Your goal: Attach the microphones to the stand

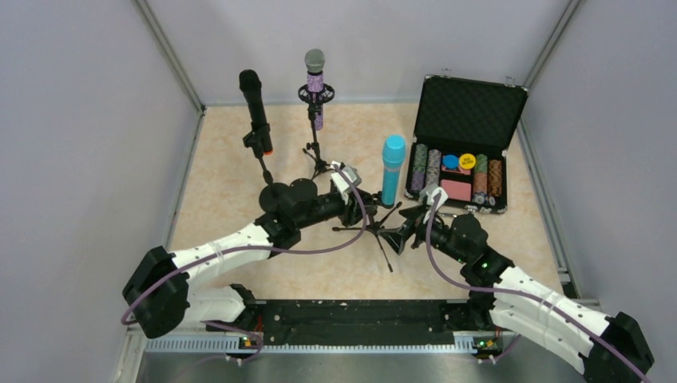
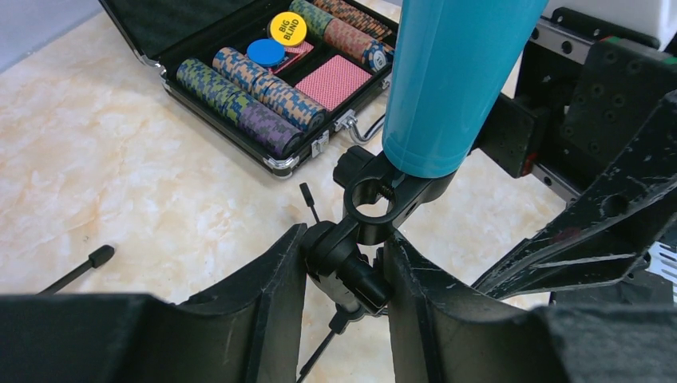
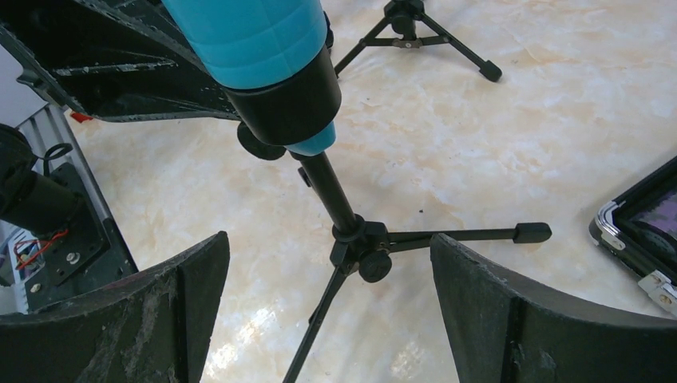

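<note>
The cyan microphone stands upright in the clip of a small tripod stand at the table's middle. In the left wrist view its body sits in the black clip, and my left gripper is shut on the stand's swivel joint just below that clip. My right gripper is open, its fingers wide on either side of the stand's pole above the tripod hub. The black microphone and the purple microphone each sit on their own stands at the back left.
An open case of poker chips lies at the back right, close to the cyan microphone; its corner shows in the right wrist view. The tripod's legs spread over the marble top. Grey walls enclose the table.
</note>
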Robot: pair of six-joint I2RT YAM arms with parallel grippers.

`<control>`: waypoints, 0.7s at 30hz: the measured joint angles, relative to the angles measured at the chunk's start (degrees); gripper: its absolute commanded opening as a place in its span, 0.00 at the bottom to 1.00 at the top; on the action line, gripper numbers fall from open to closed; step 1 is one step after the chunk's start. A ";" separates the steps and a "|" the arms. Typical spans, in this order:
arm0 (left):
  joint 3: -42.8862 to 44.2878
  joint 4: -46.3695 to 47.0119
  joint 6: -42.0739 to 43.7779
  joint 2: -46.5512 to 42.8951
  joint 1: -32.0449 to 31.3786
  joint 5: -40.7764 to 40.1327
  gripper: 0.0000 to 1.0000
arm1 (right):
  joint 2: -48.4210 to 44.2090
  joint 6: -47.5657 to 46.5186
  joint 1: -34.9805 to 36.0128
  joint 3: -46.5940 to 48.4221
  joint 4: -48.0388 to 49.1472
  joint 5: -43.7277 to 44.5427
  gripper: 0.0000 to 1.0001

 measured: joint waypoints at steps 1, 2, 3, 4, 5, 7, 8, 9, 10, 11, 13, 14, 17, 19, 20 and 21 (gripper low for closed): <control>0.33 -1.16 -0.04 -0.61 0.00 0.00 0.00 | 0.55 -0.33 0.00 -0.04 0.59 -0.48 0.92; 0.70 -2.23 -0.09 -1.05 0.00 0.02 0.00 | 1.07 -0.63 0.00 -0.04 1.38 -0.92 0.92; 1.16 -3.17 -0.17 -1.40 0.00 0.13 0.00 | 1.57 -0.83 0.00 -0.07 2.16 -1.31 0.91; 1.84 -4.44 -0.31 -1.70 0.00 0.31 0.00 | 2.01 -1.05 0.00 -0.09 2.97 -1.66 0.90; 2.45 -5.42 -0.44 -1.99 0.00 0.55 0.00 | 2.56 -1.11 0.00 -0.20 4.11 -2.08 0.90; 3.43 -6.60 -0.83 -2.45 0.02 1.20 0.00 | 3.67 -1.11 0.00 -0.55 6.21 -2.78 0.88; 3.76 -6.80 -1.22 -2.78 0.02 1.51 0.00 | 4.33 -1.11 0.00 -0.79 7.39 -3.13 0.88; 4.00 -6.86 -1.64 -3.13 0.00 1.79 0.00 | 4.98 -1.09 0.00 -0.92 8.35 -3.52 0.87; 4.13 -6.88 -2.01 -3.41 0.00 2.10 0.00 | 5.70 -1.05 0.00 -1.16 9.53 -3.96 0.86; 4.26 -6.86 -2.47 -3.78 0.00 2.51 0.00 | 6.36 -1.01 0.02 -1.27 10.49 -4.31 0.85; 4.42 -6.86 -3.34 -4.26 0.02 3.08 0.00 | 7.54 -0.94 0.04 -1.60 12.24 -4.92 0.82; 4.48 -6.84 -3.85 -4.42 0.00 3.43 0.00 | 8.20 -0.72 0.07 -1.60 13.05 -5.14 0.81; 5.01 -6.91 -5.40 -4.48 0.02 4.57 0.00 | 9.60 0.02 0.07 -1.62 15.04 -5.20 0.75; 5.68 -7.02 -6.47 -4.48 0.00 5.33 0.00 | 10.62 0.48 0.17 -1.62 16.33 -5.22 0.68; 6.05 -7.06 -6.82 -4.48 0.00 5.68 0.00 | 11.17 0.59 0.22 -1.62 16.74 -5.25 0.65; 6.51 -7.08 -7.23 -4.48 0.00 5.99 0.00 | 11.78 0.59 0.31 -1.60 17.00 -5.20 0.62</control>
